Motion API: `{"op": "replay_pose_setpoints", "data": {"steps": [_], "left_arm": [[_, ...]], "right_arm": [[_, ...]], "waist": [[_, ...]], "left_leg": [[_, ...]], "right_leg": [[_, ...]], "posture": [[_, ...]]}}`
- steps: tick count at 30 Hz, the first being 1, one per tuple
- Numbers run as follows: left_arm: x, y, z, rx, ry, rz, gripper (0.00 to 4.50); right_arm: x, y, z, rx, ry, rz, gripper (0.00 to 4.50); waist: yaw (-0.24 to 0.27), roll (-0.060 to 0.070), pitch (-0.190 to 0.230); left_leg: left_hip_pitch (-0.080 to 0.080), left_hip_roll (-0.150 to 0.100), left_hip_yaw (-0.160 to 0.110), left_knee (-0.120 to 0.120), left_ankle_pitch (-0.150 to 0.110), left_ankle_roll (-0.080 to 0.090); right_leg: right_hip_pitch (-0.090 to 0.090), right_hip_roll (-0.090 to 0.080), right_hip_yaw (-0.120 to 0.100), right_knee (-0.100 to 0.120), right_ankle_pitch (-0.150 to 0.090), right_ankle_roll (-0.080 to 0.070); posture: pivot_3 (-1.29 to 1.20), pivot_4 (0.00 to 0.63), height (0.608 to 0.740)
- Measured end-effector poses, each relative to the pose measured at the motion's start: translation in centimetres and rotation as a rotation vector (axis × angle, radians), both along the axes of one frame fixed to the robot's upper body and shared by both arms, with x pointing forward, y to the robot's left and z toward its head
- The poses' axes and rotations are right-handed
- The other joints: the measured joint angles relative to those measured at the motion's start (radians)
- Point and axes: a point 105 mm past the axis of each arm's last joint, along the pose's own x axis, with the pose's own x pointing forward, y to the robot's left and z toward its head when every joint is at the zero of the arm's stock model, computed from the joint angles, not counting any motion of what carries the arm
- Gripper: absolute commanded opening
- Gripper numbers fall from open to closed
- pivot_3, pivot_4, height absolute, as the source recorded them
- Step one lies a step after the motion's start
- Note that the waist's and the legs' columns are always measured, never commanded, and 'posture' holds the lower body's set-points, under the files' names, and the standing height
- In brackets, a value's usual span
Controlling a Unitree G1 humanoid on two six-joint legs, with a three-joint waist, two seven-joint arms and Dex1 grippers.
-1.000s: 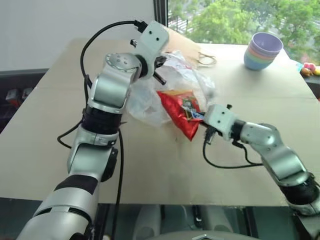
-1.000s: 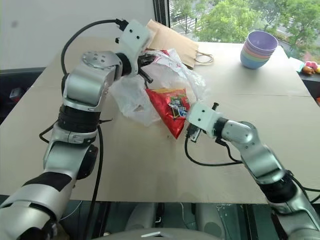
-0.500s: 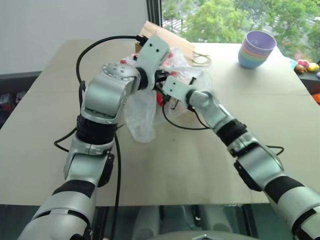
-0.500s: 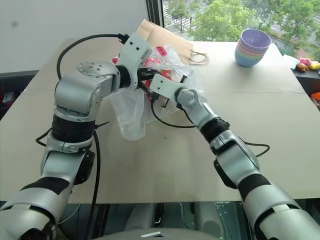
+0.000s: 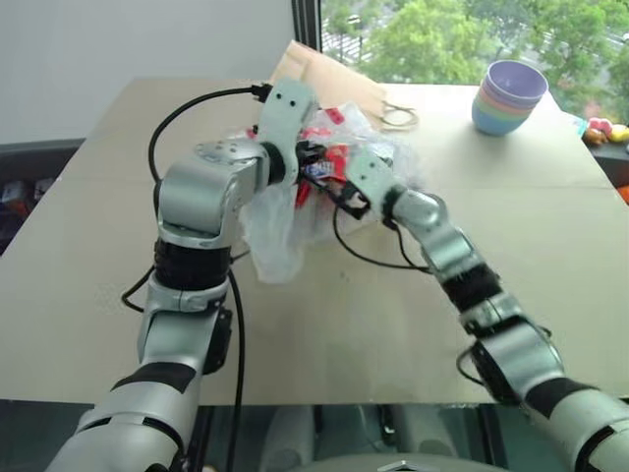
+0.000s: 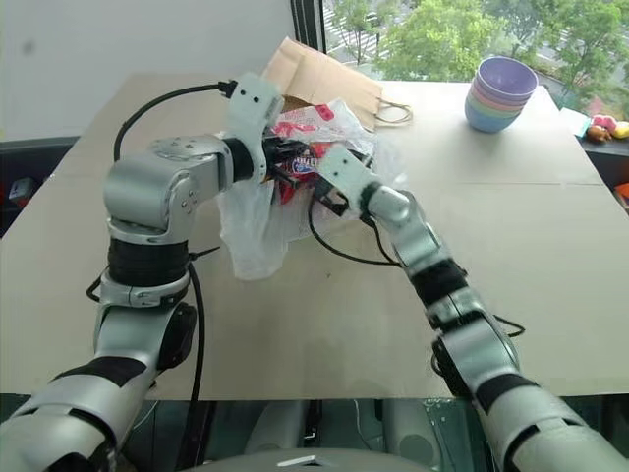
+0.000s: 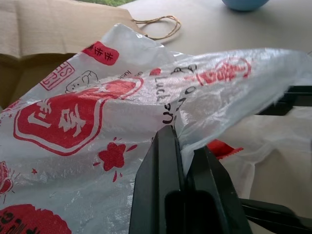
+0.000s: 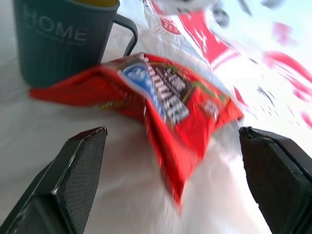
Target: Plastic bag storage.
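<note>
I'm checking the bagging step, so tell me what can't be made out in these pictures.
- Head views: the left arm hides the plastic bag's opening and the left end effector's grip.
- Right wrist view: the mug's top is cut off by the edge.
- Right wrist view: the chip packet's lettering is blurred.
</note>
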Motion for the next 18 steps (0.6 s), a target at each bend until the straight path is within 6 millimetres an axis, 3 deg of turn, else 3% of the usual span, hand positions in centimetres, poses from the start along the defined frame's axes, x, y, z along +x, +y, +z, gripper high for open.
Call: {"op": "replay_pose_setpoints", "data": {"steps": [6, 11, 14, 18], "left_arm": [[0.2, -0.2, 0.0, -0.055, -0.077, -0.041, 0.0], [0.2, -0.4, -0.6, -0.067, -0.075, -0.087, 0.0], [-0.2, -0.9, -0.6, -0.122, -0.046, -0.147, 1.22], [-1.5, 0.3, -0.5, -0.141, -0.034, -0.222, 2.97]], "right_arm": [[-4.5, -3.3, 2.8, 0.121, 0.043, -0.084, 4.44], [-8.3, -3.8, 3.3, 0.407, 0.243, -0.051, 4.44], [-10.0, -4.7, 4.1, 0.426, 0.256, -0.021, 4.5], [-9.6, -7.9, 3.2, 0.361, 0.261, -0.173, 4.5]], "waist": [[0.01, 0.0, 0.0], [0.014, 0.0, 0.0], [0.013, 0.0, 0.0], [0.007, 0.0, 0.0]], "left_leg": [[0.001, 0.0, 0.0, 0.001, 0.0, 0.0], [0.0, 0.001, -0.001, 0.002, 0.0, 0.0], [0.0, 0.0, -0.001, 0.003, 0.0, 0.0], [0.001, 0.001, 0.0, 0.003, 0.0, 0.0]], "right_leg": [[0.001, 0.001, 0.0, 0.0, 0.0, 0.0], [0.001, 0.003, 0.0, 0.0, 0.0, 0.0], [0.003, 0.002, -0.001, -0.001, 0.0, 0.0], [0.002, 0.003, 0.0, -0.001, -0.001, 0.0]], "posture": [[0.0, 0.15, 0.74], [0.0, 0.15, 0.74], [0.0, 0.15, 0.74], [0.0, 0.15, 0.74]]}}
